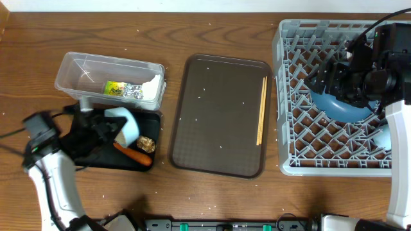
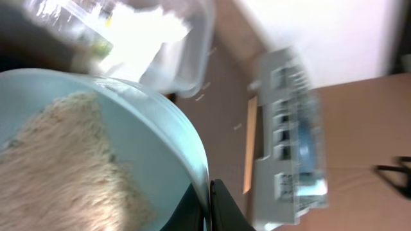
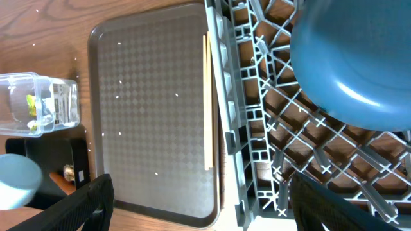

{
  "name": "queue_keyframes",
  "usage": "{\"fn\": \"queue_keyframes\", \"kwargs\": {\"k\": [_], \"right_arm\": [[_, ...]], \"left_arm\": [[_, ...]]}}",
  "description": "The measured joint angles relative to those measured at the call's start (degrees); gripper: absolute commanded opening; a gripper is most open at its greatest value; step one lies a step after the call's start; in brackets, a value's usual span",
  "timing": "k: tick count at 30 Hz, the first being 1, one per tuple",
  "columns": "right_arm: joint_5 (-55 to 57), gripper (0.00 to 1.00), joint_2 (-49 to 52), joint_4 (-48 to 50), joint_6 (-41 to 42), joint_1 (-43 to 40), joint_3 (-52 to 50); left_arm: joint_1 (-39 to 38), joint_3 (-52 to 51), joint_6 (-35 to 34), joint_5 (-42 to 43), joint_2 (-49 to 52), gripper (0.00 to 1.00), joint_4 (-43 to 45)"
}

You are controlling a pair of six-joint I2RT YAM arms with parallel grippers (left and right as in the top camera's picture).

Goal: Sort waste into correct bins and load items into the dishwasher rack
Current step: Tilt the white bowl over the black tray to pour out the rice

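Observation:
My left gripper (image 1: 104, 131) is shut on the rim of the white bowl (image 1: 128, 123) and holds it tilted over the black tray (image 1: 103, 163). The left wrist view shows rice (image 2: 58, 160) inside the bowl (image 2: 160, 147) and my fingers (image 2: 210, 205) pinching its rim. A carrot (image 1: 133, 154) and a brown scrap (image 1: 147, 143) lie in the black tray. The clear tub (image 1: 70, 64) holds the wrapper (image 1: 122, 89) and a crumpled white tissue (image 1: 153, 85). My right gripper (image 1: 334, 74) is open and empty over the grey rack (image 1: 289, 128), beside the blue bowl (image 1: 340, 106). The blue bowl also shows in the right wrist view (image 3: 359, 58).
The brown serving tray (image 1: 218, 115) lies between the bins and the rack, with the chopsticks (image 1: 261, 112) along its right side. Loose rice grains dot the tray and table. A pale object (image 1: 382, 136) sits in the rack's right side, partly hidden by my right arm.

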Motion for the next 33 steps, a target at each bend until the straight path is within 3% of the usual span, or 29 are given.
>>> {"fn": "queue_keyframes", "kwargs": {"k": [5, 11, 33], "right_arm": [[0.0, 0.80, 0.0, 0.0, 0.0, 0.0, 0.0], [0.0, 0.81, 0.0, 0.0, 0.0, 0.0, 0.0], [0.0, 0.81, 0.0, 0.2, 0.0, 0.0, 0.0]], "left_arm": [[8.2, -5.1, 8.7, 10.8, 0.1, 0.06, 0.9], [12.8, -10.8, 12.8, 18.0, 3.6, 0.06, 3.4], [13.5, -11.3, 16.4, 20.9, 5.7, 0.06, 8.1]]}}
